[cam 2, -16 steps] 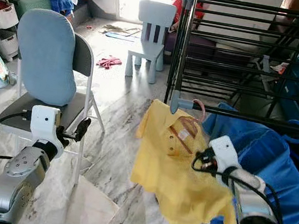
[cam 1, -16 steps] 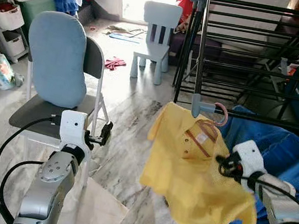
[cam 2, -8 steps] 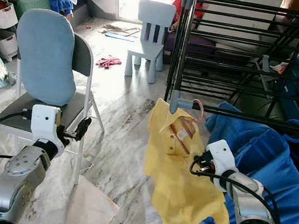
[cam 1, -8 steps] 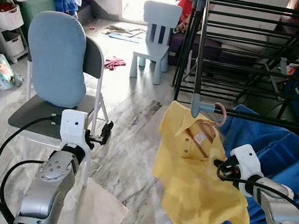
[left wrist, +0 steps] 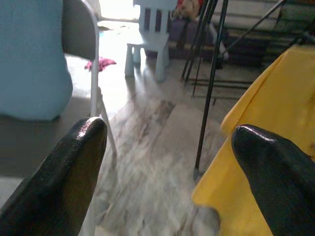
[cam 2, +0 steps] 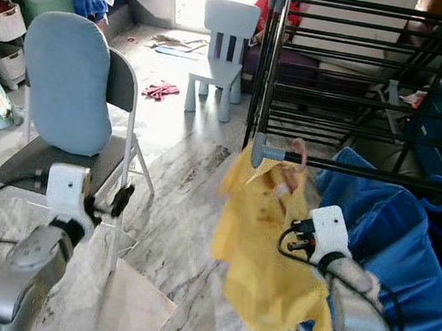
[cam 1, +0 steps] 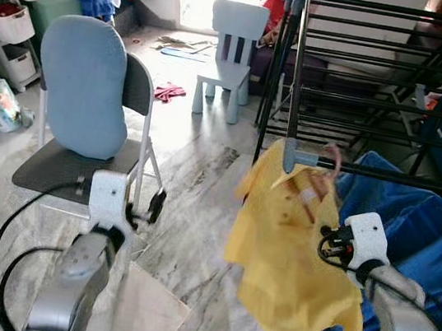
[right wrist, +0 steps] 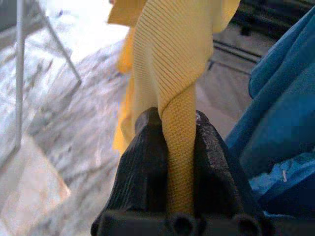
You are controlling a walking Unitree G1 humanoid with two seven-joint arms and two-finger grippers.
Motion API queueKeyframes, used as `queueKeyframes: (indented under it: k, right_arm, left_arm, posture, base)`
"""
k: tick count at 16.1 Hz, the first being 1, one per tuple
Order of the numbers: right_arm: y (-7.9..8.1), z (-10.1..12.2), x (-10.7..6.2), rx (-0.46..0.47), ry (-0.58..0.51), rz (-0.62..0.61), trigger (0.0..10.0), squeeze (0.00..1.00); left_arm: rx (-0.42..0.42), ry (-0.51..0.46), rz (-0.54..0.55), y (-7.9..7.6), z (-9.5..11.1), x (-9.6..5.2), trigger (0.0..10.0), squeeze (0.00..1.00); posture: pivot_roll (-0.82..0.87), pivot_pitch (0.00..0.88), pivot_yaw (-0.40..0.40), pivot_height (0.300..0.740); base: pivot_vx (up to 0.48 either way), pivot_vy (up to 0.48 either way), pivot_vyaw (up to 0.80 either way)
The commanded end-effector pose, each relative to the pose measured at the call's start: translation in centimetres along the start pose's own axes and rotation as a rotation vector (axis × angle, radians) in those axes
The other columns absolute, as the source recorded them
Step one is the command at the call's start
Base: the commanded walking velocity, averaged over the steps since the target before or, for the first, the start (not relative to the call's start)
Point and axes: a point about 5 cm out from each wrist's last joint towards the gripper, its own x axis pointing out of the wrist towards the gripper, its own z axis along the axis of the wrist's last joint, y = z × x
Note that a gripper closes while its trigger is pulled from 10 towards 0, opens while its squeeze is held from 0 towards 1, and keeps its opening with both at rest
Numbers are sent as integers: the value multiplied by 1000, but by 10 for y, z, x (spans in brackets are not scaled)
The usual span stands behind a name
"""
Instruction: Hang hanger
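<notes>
A yellow shirt (cam 1: 290, 259) hangs on a pink hanger (cam 1: 332, 159) whose hook sits blurred right at the grey end cap of the black drying rack's front bar (cam 1: 394, 176); whether the hook rests on the bar is unclear. My right gripper (right wrist: 178, 147) is shut on a fold of the shirt's fabric, just right of the collar and below the bar. The left gripper (left wrist: 167, 162) is open and holds nothing; it hovers low in front of the grey chair (cam 1: 83, 87), well left of the shirt.
A blue cloth (cam 1: 418, 237) hangs below the rack's front bar behind my right arm. The folding chair with a blue cushion stands at the left, and a small pale blue child's chair (cam 1: 235, 43) further back. Shelves and bins (cam 1: 14, 18) line the far left; marble floor (cam 1: 189, 211) lies between.
The right gripper has turned a little and still holds the shirt, with the hanger still at the end of the rack bar; the shirt swings and blurs. The left arm has barely shifted.
</notes>
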Motion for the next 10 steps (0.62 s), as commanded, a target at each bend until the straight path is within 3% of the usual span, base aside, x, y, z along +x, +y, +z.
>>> queueKeyframes:
  k: [1,2,4,5,6,7,8,10]
  right_arm:
    - [0,28,-5,33,-134,-75,0,0]
    - [2,33,-12,41,-191,-149,0,0]
    - [14,29,-18,49,-189,-145,0,0]
    - [26,22,-24,77,-172,-143,1020,0]
    - [32,18,-29,103,-155,-148,2431,0]
    - [38,12,-33,147,-136,-139,10000,0]
    - [44,2,-37,191,-103,-166,10000,0]
    - [55,4,-41,240,-128,-173,10000,0]
  left_arm:
    - [11,-20,-7,0,4,-3,10000,0]
    - [5,-19,-13,-2,2,-3,10000,0]
    - [-2,-21,-23,-5,2,-2,10000,0]
    - [-4,-24,-37,-9,3,1,10000,0]
    - [-4,-26,-45,-11,3,1,10000,0]
    - [-7,-26,-48,-12,2,1,10000,0]
    - [-8,-19,-49,-12,-1,2,10000,0]
    - [-7,-18,-60,-14,-2,3,10000,0]
  posture:
    - [-90,0,39,740]
    - [-95,0,39,740]
    - [-104,0,42,740]
    - [-108,0,39,740]
    - [-111,0,35,740]
    - [-112,0,33,740]
    - [-113,0,33,740]
    - [-112,0,37,740]
  base:
    - [0,0,0]
    - [0,0,0]
    - [0,0,0]
    - [0,0,0]
    - [0,0,0]
    - [0,0,0]
    - [0,0,0]
    - [0,0,0]
